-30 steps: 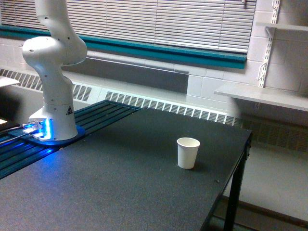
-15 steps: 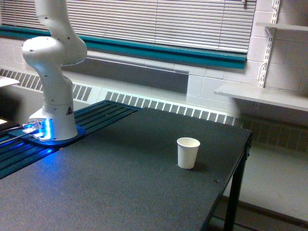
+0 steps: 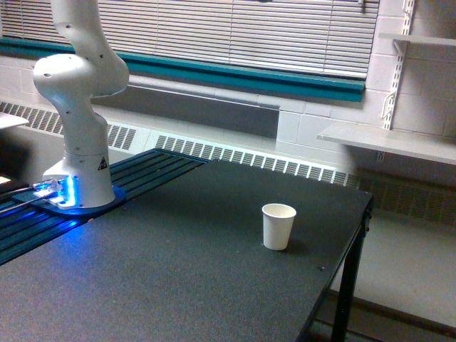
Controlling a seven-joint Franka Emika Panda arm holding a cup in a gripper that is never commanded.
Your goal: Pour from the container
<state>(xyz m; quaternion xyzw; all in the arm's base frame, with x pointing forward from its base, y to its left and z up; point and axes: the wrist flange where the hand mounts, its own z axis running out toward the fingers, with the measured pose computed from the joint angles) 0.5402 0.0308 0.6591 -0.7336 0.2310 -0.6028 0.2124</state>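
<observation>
The claw lies outside the frame, so its state cannot be told. At upper left the white arm (image 3: 78, 107) rises upright from its blue-lit base past the top edge. A white paper cup (image 3: 278, 226) stands on the dark desk (image 3: 178, 278), lower right of centre.

Lab: bench-mounted robot arm (image 3: 78, 92)
</observation>
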